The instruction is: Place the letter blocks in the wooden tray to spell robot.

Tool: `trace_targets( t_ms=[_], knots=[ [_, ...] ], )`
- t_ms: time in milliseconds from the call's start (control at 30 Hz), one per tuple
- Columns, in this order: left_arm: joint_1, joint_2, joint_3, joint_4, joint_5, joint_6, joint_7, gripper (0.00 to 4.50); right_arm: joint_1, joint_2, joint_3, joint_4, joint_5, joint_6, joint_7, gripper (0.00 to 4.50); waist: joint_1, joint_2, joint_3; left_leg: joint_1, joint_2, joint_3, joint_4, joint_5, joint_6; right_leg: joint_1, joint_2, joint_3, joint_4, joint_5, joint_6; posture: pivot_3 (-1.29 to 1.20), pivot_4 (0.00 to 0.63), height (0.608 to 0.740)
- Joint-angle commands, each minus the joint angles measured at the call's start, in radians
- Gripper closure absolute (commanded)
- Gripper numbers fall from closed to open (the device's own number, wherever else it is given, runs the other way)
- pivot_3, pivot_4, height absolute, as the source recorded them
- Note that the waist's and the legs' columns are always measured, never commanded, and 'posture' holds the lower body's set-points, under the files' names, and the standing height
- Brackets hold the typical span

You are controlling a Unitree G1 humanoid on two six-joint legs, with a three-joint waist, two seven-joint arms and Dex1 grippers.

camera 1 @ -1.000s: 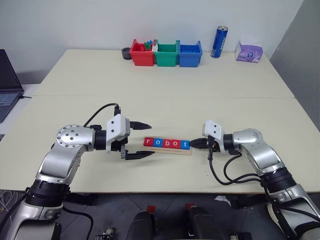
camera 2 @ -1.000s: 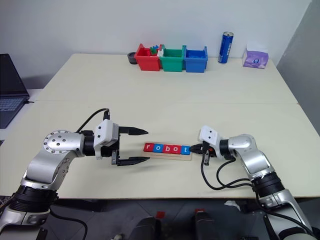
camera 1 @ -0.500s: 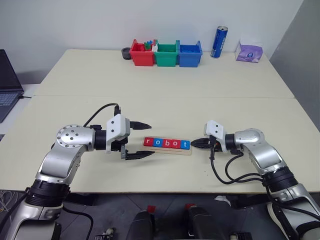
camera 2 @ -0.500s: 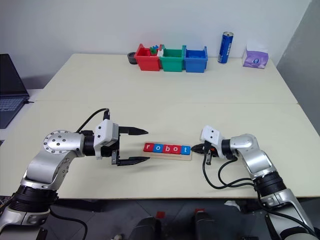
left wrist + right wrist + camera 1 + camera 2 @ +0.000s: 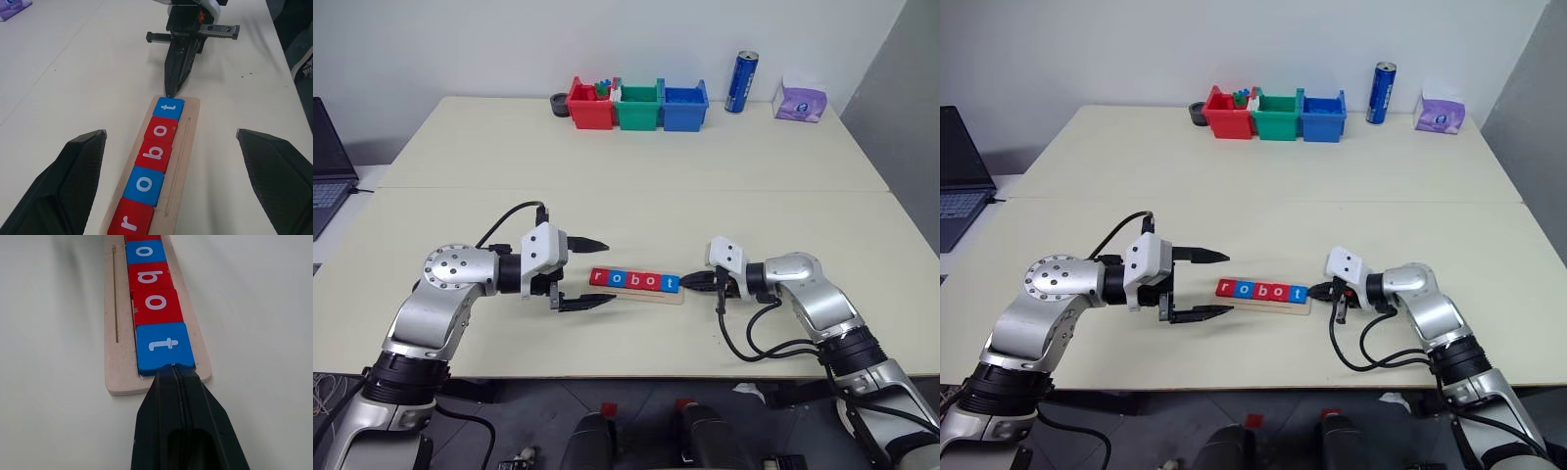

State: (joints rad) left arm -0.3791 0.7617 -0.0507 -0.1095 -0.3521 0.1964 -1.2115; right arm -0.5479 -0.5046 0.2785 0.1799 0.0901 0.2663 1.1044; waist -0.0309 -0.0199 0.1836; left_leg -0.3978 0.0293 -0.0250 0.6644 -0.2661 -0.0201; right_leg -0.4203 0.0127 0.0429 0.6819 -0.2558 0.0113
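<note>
Five letter blocks [image 5: 637, 280] lie in a row in the wooden tray [image 5: 636, 295] and read r, o, b, o, t: red, blue, red, red, blue. My left gripper [image 5: 610, 271] hangs open at the tray's left end, one finger on each side of the r block [image 5: 129, 223], touching nothing. My right gripper [image 5: 688, 283] is shut, and its tip rests against the outer edge of the t block [image 5: 164, 345] at the tray's right end [image 5: 120, 367]. It holds nothing.
Red [image 5: 591, 106], green [image 5: 639, 106] and blue [image 5: 685, 104] plastic bins stand at the table's far edge, with a blue can [image 5: 741, 82] and a purple tissue pack [image 5: 800, 101] to their right. A laptop [image 5: 328, 166] sits off the table's left side.
My right gripper drew back a little, then came in again against the t block. The tray with its blocks has slid slightly to the left. The left gripper has stayed still.
</note>
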Motion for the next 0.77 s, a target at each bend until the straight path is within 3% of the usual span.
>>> trace_targets(
  t_ms=[33, 100, 200, 567, 767],
  knots=[
    [0.007, 0.022, 0.034, -0.032, -0.013, 0.009, 0.005, 0.0, -0.02, -0.017, -0.016, -0.034, 0.006, -0.005, 0.007, 4.49, 0.0, 0.0, 0.0, 0.0, 0.0, 0.0, 0.0, 0.0, 0.0, 0.0, 0.0, 0.0, 0.0, 0.0, 0.0, 0.0, 0.15, 0.74],
    [0.015, 0.029, 0.048, -0.034, -0.022, 0.046, 0.021, 0.0, -0.014, -0.04, -0.034, -0.092, 0.042, 0.055, 0.029, 4.49, 0.0, 0.0, 0.0, 0.0, 0.0, 0.0, 0.0, 0.0, 0.0, 0.0, 0.0, 0.0, 0.0, 0.0, 0.0, 0.0, 0.15, 0.74],
    [0.039, 0.047, 0.091, -0.044, -0.041, 0.12, 0.059, 0.0, -0.001, -0.08, -0.072, -0.212, 0.118, 0.19, 0.05, 3.9, 0.0, 0.0, 0.0, 0.0, 0.0, -0.001, 0.0, 0.0, 0.0, 0.0, 0.0, 0.0, 0.0, 0.0, 0.0, 0.0, 0.15, 0.74],
    [0.25, 0.156, 0.217, -0.084, -0.031, 0.153, 0.078, 0.0, 0.059, -0.167, -0.092, -0.461, 0.23, 0.404, 0.023, 0.02, 0.0, 0.0, 0.0, 0.0, 0.001, -0.001, 0.0, 0.0, 0.0, 0.0, 0.0, -0.001, 0.0, 0.0, 0.0, 0.0, 0.15, 0.74],
    [0.288, 0.158, 0.22, -0.095, -0.015, 0.121, 0.088, 0.0, 0.068, -0.166, -0.071, -0.481, 0.227, 0.427, -0.011, 0.02, 0.002, 0.0, 0.0, 0.0, 0.0, -0.001, 0.0, 0.0, 0.0, 0.0, -0.001, -0.001, 0.0, -0.002, 0.003, 0.0, 0.15, 0.74]
  ],
)
